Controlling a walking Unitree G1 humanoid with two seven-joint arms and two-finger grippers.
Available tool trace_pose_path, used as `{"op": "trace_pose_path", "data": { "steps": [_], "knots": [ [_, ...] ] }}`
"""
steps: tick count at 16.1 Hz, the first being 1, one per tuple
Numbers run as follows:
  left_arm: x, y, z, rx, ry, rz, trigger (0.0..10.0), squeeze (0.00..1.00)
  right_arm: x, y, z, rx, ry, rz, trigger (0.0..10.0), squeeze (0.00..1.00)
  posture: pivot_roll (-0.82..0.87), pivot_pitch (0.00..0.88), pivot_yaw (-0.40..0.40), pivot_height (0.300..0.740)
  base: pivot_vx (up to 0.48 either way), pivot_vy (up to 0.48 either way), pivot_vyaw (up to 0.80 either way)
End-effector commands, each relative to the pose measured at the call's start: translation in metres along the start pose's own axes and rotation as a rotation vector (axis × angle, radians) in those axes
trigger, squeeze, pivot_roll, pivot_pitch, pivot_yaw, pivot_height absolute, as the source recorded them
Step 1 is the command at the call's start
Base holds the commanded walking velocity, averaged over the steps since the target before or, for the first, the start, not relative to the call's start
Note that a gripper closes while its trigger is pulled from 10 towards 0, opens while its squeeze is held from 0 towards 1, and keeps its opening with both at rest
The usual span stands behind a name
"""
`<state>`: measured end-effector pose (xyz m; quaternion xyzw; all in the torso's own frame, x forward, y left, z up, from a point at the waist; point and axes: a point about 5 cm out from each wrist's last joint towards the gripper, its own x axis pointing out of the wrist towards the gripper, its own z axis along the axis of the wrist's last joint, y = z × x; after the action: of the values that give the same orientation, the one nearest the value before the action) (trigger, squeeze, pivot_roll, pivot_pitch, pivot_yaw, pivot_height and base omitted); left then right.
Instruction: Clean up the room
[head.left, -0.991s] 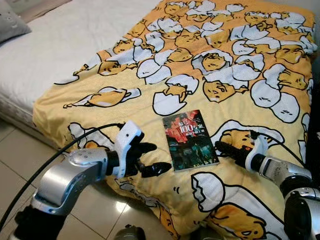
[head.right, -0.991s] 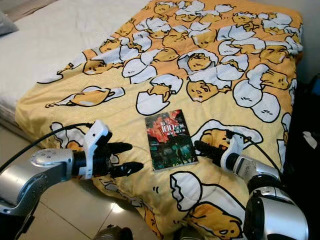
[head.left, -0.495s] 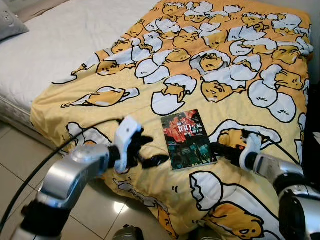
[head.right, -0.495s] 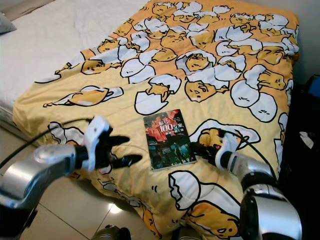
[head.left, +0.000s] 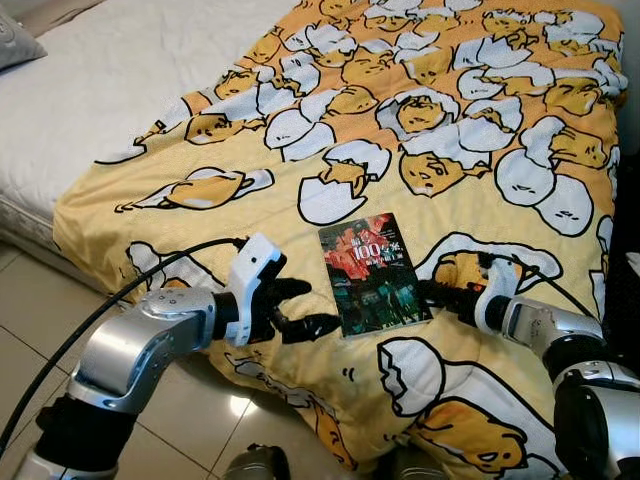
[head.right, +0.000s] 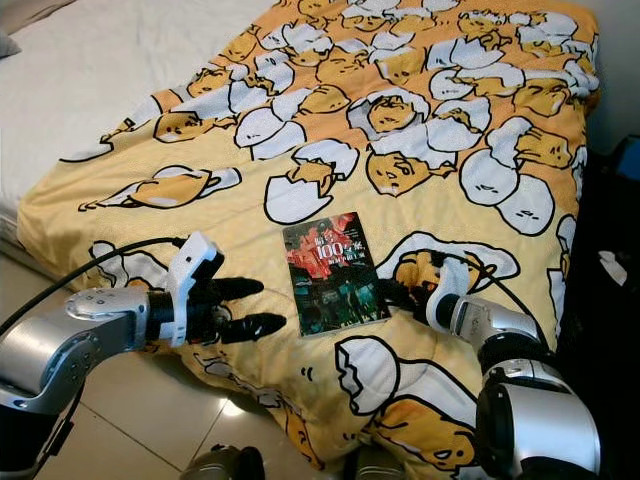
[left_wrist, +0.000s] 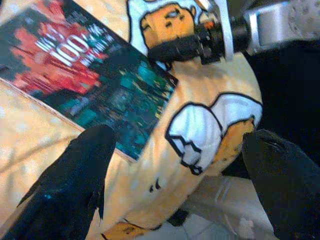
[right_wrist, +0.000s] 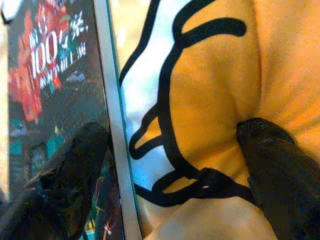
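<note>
Both grippers flank the book (head.left: 371, 273) at centre frame, on the bed's blanket (head.left: 470, 140).
My left gripper (head.left: 308, 308) and right gripper (head.left: 437, 293) have jaws apart; the right seems to touch the book's edge, so I'd slide under it before closing.

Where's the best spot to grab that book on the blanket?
Probably the book's long right edge, from the right: it lies flat on the soft blanket, and the open right pincer already straddles that edge, one finger on the cover.

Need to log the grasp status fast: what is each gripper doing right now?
Left gripper: open, holding nothing, just left of the book.
Right gripper: open, one finger on the book's right edge, not gripping it.
</note>
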<state>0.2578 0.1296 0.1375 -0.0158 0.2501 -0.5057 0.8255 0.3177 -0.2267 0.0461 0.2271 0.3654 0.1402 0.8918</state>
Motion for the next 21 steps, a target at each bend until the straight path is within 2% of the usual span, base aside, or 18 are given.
{"op": "trace_pose_path", "data": {
  "steps": [1, 3, 5, 7, 8, 9, 10, 12, 13, 14, 15, 16, 17, 18, 19, 20, 21],
  "knots": [
    [-0.002, -0.006, -0.002, -0.007, 0.009, -0.038, 10.0, 1.00, 0.005, 0.001, -0.026, 0.106, 0.093, 0.030, 10.0, 1.00, 0.04, 0.205, 0.073, 0.740, 0.000, 0.000, 0.00],
    [-0.003, -0.007, -0.002, -0.010, 0.007, -0.047, 10.0, 1.00, 0.002, 0.012, -0.012, 0.123, 0.046, 0.199, 10.0, 1.00, 0.04, 0.205, 0.071, 0.740, 0.000, 0.000, 0.00],
    [-0.003, -0.003, -0.003, 0.003, 0.021, -0.019, 10.0, 1.00, -0.002, 0.016, -0.009, 0.072, 0.072, 0.305, 10.0, 1.00, 0.03, 0.207, 0.067, 0.740, 0.000, 0.000, 0.00],
    [-0.003, -0.002, -0.002, 0.002, 0.020, -0.012, 10.0, 1.00, -0.003, 0.015, -0.013, 0.063, 0.107, 0.301, 10.0, 1.00, 0.04, 0.209, 0.069, 0.740, 0.000, 0.000, 0.00],
    [-0.004, -0.002, -0.002, -0.001, 0.021, -0.020, 10.0, 1.00, -0.002, 0.020, -0.017, 0.054, 0.137, 0.359, 10.0, 1.00, 0.04, 0.208, 0.081, 0.740, 0.000, 0.000, 0.00],
    [-0.004, -0.002, -0.002, -0.001, 0.021, -0.020, 10.0, 1.00, -0.002, 0.020, -0.017, 0.054, 0.137, 0.359, 10.0, 1.00, 0.04, 0.208, 0.081, 0.740, 0.000, 0.000, 0.00],
    [-0.004, -0.003, -0.001, 0.001, 0.022, -0.026, 10.0, 1.00, -0.003, 0.028, -0.020, 0.023, 0.158, 0.464, 10.0, 1.00, 0.05, 0.210, 0.078, 0.740, 0.000, 0.000, 0.00],
    [-0.004, -0.001, 0.000, 0.018, 0.020, -0.004, 10.0, 1.00, -0.001, 0.032, -0.022, -0.058, 0.156, 0.481, 10.0, 1.00, 0.04, 0.206, 0.085, 0.740, 0.000, 0.000, 0.00],
    [-0.004, 0.002, 0.000, 0.039, 0.021, 0.030, 10.0, 1.00, 0.002, 0.030, -0.018, -0.143, 0.104, 0.403, 10.0, 1.00, 0.03, 0.202, 0.089, 0.740, 0.000, 0.000, 0.00],
    [-0.004, 0.012, 0.002, 0.089, 0.014, 0.135, 10.0, 0.92, 0.006, 0.019, -0.005, -0.233, -0.028, 0.175, 10.0, 1.00, 0.03, 0.200, 0.087, 0.740, 0.000, 0.000, 0.00],
    [-0.004, 0.016, 0.003, 0.103, 0.010, 0.175, 10.0, 0.20, 0.005, 0.015, 0.001, -0.250, -0.077, 0.095, 10.0, 1.00, 0.03, 0.196, 0.076, 0.740, 0.000, 0.000, 0.00],
    [-0.004, 0.021, 0.006, 0.116, -0.007, 0.228, 10.0, 0.00, 0.000, 0.005, 0.009, -0.255, -0.146, -0.010, 10.0, 1.00, 0.02, 0.193, 0.061, 0.740, 0.000, 0.000, 0.00],
    [-0.005, 0.027, 0.009, 0.131, -0.033, 0.290, 10.0, 0.00, -0.013, -0.013, 0.021, -0.263, -0.242, -0.187, 10.0, 0.77, 0.01, 0.189, 0.061, 0.740, 0.000, 0.000, 0.00],
    [-0.005, 0.028, 0.009, 0.134, -0.042, 0.305, 10.0, 0.00, -0.019, -0.020, 0.024, -0.273, -0.273, -0.256, 10.0, 0.77, 0.01, 0.189, 0.060, 0.740, 0.000, 0.000, 0.00],
    [-0.005, 0.029, 0.010, 0.134, -0.046, 0.314, 10.0, 0.00, -0.025, -0.027, 0.028, -0.259, -0.307, -0.310, 10.0, 0.67, 0.01, 0.188, 0.058, 0.740, 0.000, 0.000, 0.00],
    [-0.004, 0.029, 0.010, 0.134, -0.053, 0.324, 10.0, 0.00, -0.038, -0.041, 0.035, -0.209, -0.377, -0.409, 10.0, 0.60, 0.01, 0.186, 0.048, 0.740, 0.000, 0.000, 0.00],
    [-0.003, 0.029, 0.010, 0.137, -0.059, 0.327, 10.0, 0.00, -0.044, -0.047, 0.037, -0.166, -0.405, -0.422, 10.0, 0.60, 0.01, 0.186, 0.044, 0.740, 0.000, 0.000, 0.00]
  ]
}}
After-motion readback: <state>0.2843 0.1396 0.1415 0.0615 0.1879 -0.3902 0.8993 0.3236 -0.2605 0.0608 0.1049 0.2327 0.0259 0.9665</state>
